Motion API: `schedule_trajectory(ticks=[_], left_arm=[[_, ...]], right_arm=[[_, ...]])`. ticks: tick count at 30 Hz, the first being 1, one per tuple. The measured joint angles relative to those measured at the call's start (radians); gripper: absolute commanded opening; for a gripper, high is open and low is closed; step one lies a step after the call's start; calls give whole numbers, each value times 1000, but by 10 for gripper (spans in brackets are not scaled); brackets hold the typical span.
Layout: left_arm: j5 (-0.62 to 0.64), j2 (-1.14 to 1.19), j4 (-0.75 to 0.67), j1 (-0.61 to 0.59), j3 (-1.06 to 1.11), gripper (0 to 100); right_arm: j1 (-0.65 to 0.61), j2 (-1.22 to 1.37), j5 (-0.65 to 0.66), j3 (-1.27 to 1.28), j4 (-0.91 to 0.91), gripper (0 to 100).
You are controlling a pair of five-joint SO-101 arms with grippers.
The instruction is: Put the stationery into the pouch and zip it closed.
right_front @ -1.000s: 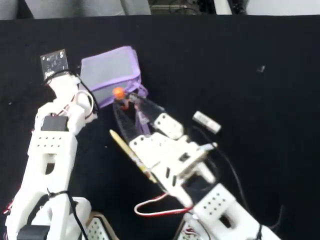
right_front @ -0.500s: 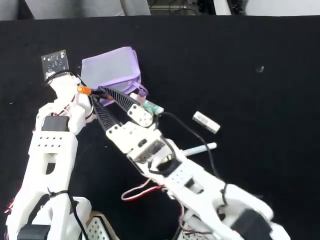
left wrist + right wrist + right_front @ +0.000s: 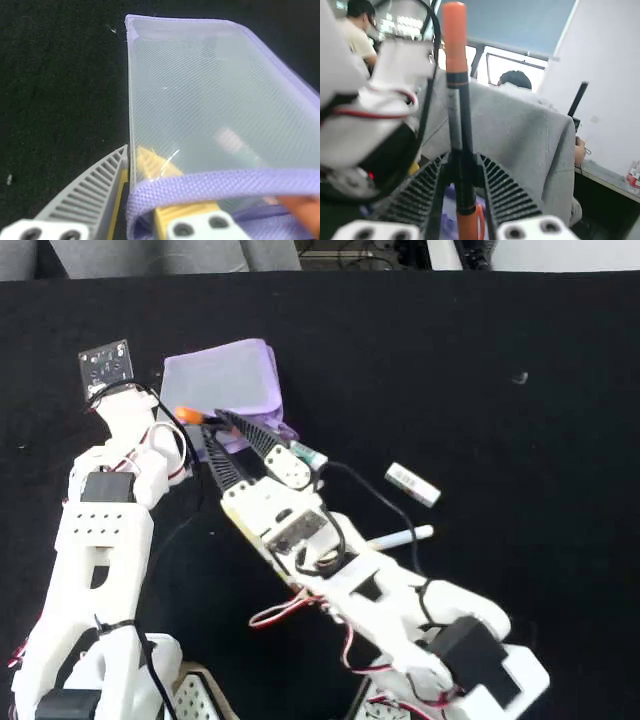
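The purple mesh pouch (image 3: 222,378) lies at the back left of the black table. My left gripper (image 3: 132,150) is shut on the pouch's (image 3: 210,115) purple-trimmed edge (image 3: 200,184), with a grey finger (image 3: 95,197) outside and a yellow one inside. My right gripper (image 3: 461,157) is shut on a black pen (image 3: 456,100) with orange ends. In the high view the right gripper (image 3: 222,435) holds the pen's orange tip (image 3: 186,415) against the pouch's near edge, close to the left arm (image 3: 135,420). That orange tip (image 3: 302,210) shows at the pouch mouth.
A white eraser (image 3: 412,484) and a white pen (image 3: 400,538) lie on the table right of the right arm. A small green-and-white item (image 3: 308,456) sits just beside the pouch's near right corner. A tag card (image 3: 104,367) rides on the left arm.
The right arm has swung left with the pen, from the pouch's near right corner to beside the left gripper. It now covers a yellow pencil seen earlier. The left arm has kept still.
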Motion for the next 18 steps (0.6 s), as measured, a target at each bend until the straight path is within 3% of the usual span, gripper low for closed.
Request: schedule_trajectory(ticks=[4, 9, 18], left_arm=[[0, 0, 0, 0, 0, 29], [0, 0, 0, -3, 0, 29], [2, 0, -8, -69, 0, 29]], right_arm=[[6, 3, 0, 0, 3, 36], [6, 5, 0, 5, 3, 197], [-18, 3, 15, 77, 5, 214]])
